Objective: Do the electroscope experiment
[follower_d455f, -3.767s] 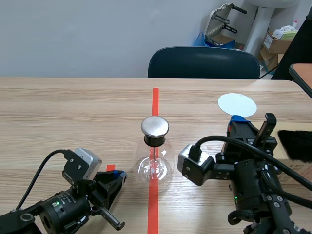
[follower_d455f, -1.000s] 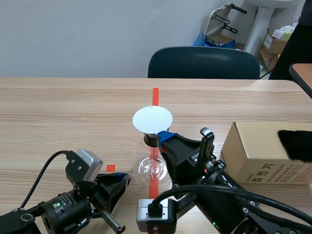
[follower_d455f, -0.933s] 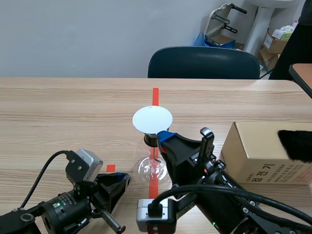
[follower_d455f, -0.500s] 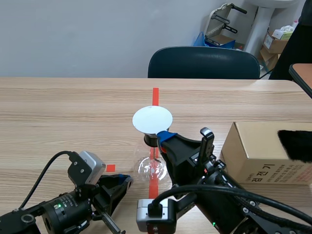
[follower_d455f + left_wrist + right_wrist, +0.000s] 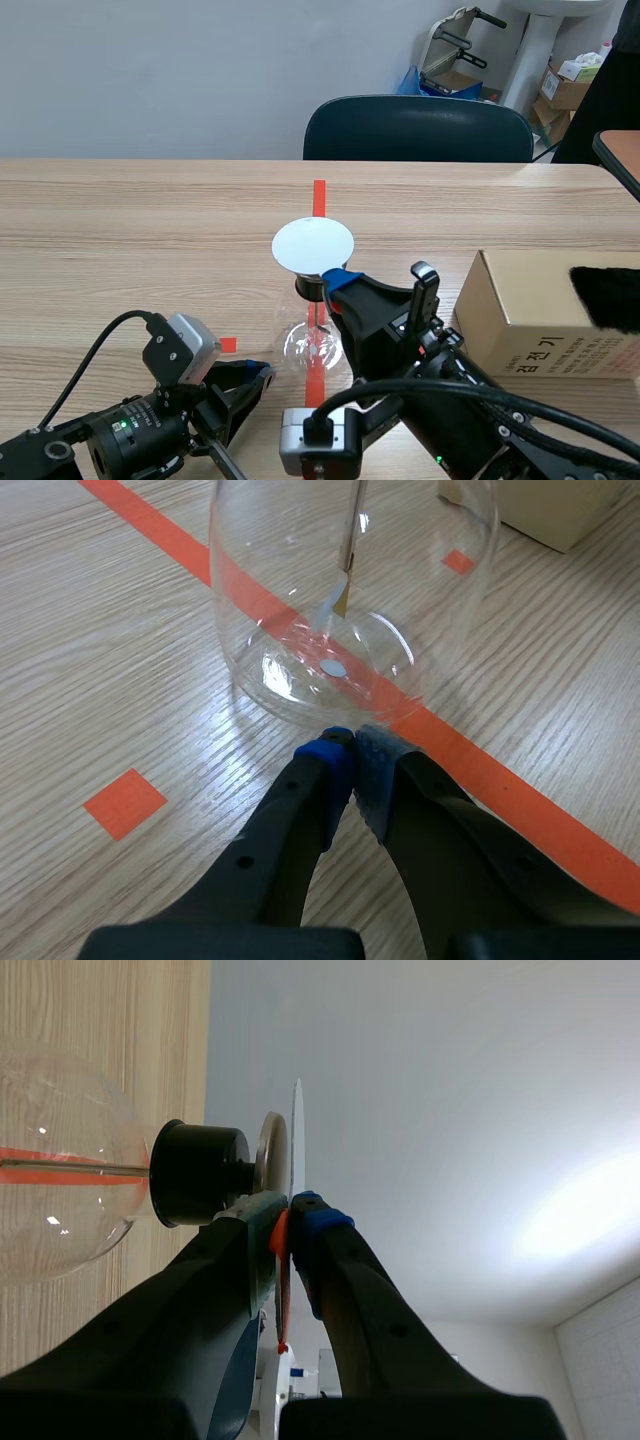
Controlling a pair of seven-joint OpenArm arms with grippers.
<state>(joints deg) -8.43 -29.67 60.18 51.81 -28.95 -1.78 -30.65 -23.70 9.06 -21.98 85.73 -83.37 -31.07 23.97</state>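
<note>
Scene view: clear round glass electroscope flask [image 5: 318,345] at frame centre. Right gripper [image 5: 340,280] clamps a flat white disc [image 5: 313,245] over its top. Brown cardboard box [image 5: 545,310] at right.

Left wrist view: left gripper [image 5: 352,750] pinched shut, empty, tips just beside the flask base; a nudge could tip it. Foil leaves [image 5: 335,598] show only here.

Right wrist view: disc edge-on, just beside the round metal cap [image 5: 270,1155]; contact unclear.
</note>
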